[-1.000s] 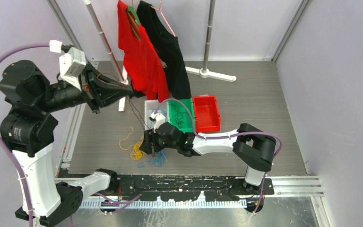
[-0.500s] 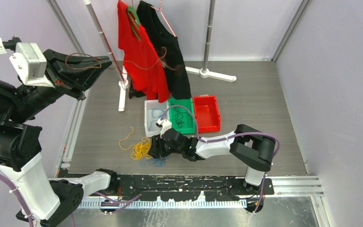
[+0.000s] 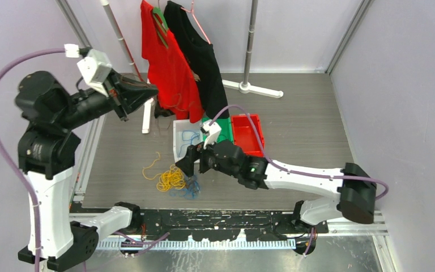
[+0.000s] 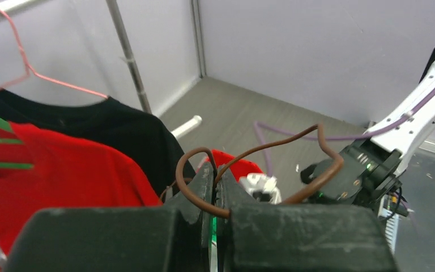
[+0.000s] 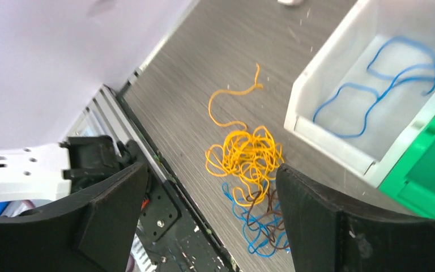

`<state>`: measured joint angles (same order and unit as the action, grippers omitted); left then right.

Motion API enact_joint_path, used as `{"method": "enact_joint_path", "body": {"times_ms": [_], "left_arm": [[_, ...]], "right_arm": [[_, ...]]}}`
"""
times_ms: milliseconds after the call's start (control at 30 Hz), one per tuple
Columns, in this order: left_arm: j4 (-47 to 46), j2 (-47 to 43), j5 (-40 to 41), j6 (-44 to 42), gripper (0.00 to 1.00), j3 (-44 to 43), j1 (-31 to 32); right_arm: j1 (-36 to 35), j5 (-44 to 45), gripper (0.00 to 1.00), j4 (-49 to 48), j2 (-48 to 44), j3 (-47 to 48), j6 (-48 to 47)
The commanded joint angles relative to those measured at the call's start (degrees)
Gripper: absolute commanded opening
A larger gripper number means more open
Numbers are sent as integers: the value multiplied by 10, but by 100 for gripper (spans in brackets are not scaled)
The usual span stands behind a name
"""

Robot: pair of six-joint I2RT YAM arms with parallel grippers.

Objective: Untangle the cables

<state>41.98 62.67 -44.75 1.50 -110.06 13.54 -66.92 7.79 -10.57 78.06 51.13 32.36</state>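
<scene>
The cables [image 3: 173, 180] lie as a loose bunch on the grey floor near the front edge. In the right wrist view it is a yellow-orange tangle [image 5: 244, 156] with blue and brown strands [image 5: 263, 226] below it. My right gripper [image 3: 190, 161] hovers above that bunch, open [image 5: 210, 170], with nothing between its fingers. My left gripper [image 3: 147, 90] is raised high at the left, next to the red shirt. Its jaws [image 4: 218, 170] are shut on a thin brown cable [image 4: 260, 150] that loops out over them.
A white bin [image 3: 178, 148] holding a blue cord [image 5: 374, 96], a green bin [image 3: 226, 136] and a red bin [image 3: 248, 136] stand side by side mid-floor. A rack with a red shirt [image 3: 167, 73] and a black shirt [image 3: 204, 62] stands behind. Its posts [image 3: 251, 42] and white foot [image 3: 146, 122] are close by.
My right gripper has lifted off the bunch, drawn back toward the bins and opened wider. The left arm swung up and left with the brown cable, then returned beside the red shirt.
</scene>
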Motion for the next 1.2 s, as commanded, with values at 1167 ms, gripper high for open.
{"method": "enact_joint_path", "body": {"times_ms": [1167], "left_arm": [[-121,282,34,-20,0,149,159]], "right_arm": [[115,393,68,316,-348,-109,71]]}}
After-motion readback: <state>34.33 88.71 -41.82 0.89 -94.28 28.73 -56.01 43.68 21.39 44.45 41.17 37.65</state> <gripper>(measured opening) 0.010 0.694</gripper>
